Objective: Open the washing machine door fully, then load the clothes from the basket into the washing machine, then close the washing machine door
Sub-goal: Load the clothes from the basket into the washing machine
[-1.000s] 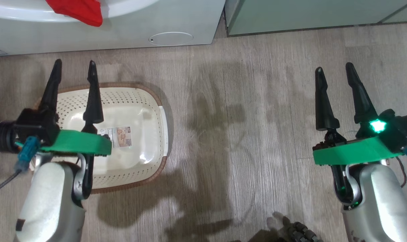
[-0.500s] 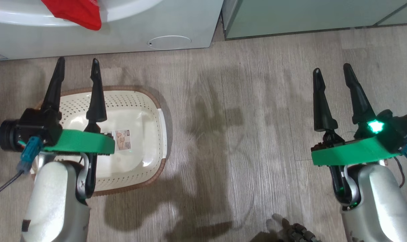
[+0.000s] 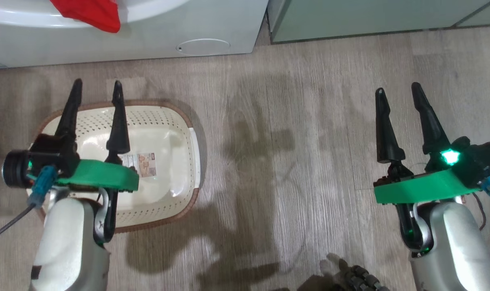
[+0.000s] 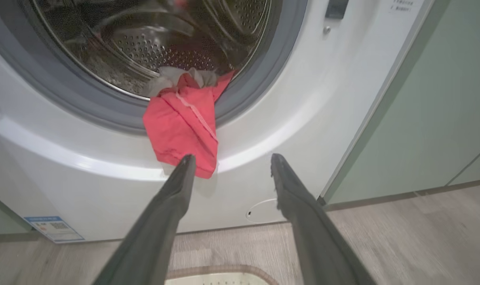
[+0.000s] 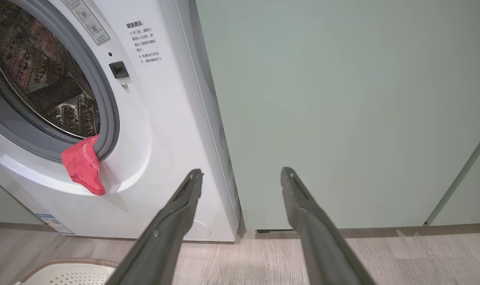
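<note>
Hanging over the lower lip of the drum mouth, the clothes point(image 4: 180, 126) sit centre-left in the left wrist view. The red fabric has its upper end inside the steel drum point(image 4: 153, 43) and its middle across the grey gasket point(image 4: 277, 59). Its lower end is draped down the white front of the washing machine point(image 4: 303, 103). In the head view we log the same red fabric at the upper left edge of the frame.

Basket point(image 3: 160, 117): centre-left of the head view, standing on the wood-look floor point(image 3: 289, 141) near the washer's base. We note a label point(image 3: 142, 165) on its bare bottom.

Left gripper point(image 3: 97, 82): lower left of the head view, above the basket, fingers spread wide with nothing between them. In its own wrist view the left fingertip lines up just under the red hem.

Right gripper point(image 3: 398, 87): lower right of the head view, over bare floor, fingers spread wide and holding nothing. Its wrist view faces the pale green cabinets point(image 5: 343, 99), with the washer at frame left.

Round white flap point(image 3: 203, 46): upper centre-left of the head view, low on the washer's front.

Blue sticker point(image 4: 54, 228): lower left of the left wrist view, at the washer's bottom corner.
</note>
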You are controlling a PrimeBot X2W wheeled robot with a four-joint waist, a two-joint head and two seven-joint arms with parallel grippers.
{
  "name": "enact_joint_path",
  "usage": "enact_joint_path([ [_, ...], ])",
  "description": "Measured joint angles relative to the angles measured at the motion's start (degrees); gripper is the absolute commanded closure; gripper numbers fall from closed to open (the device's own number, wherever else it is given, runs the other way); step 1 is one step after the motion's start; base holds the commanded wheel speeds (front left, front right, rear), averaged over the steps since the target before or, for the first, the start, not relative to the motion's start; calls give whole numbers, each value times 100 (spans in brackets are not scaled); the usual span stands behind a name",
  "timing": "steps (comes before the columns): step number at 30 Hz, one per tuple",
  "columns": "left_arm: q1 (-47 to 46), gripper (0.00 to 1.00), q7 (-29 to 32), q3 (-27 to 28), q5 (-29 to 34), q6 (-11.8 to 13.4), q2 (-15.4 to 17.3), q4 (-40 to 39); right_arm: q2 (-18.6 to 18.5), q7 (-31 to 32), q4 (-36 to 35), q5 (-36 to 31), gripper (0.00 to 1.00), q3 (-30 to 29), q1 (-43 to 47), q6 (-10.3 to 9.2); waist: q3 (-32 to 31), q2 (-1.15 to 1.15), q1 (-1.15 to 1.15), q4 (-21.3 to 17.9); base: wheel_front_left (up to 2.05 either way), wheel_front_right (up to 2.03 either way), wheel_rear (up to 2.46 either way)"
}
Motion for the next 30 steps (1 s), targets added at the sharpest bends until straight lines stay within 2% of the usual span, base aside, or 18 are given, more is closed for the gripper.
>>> enact_joint_path([
  [4,-69,0,0,18,53,-3,16,460,0,0,-16,10,0,47,-12,0,131,0,0,-56,0,0,0],
  [8,-516,0,66,90,-5,42,37,1002,0,0,-16,74,0,164,-52,0,361,0,0,-188,0,0,0],
  [14,-1191,0,222,214,5,237,112,1458,-1,0,-16,177,0,259,-182,0,601,0,0,-372,0,0,0],
  [23,-2377,0,367,411,37,413,350,2224,-1,1,19,327,0,394,-292,0,869,0,0,-716,0,0,0],
  [30,-2785,0,355,532,-31,487,558,2729,0,0,34,472,0,660,-386,0,918,0,0,-984,0,0,0],
])
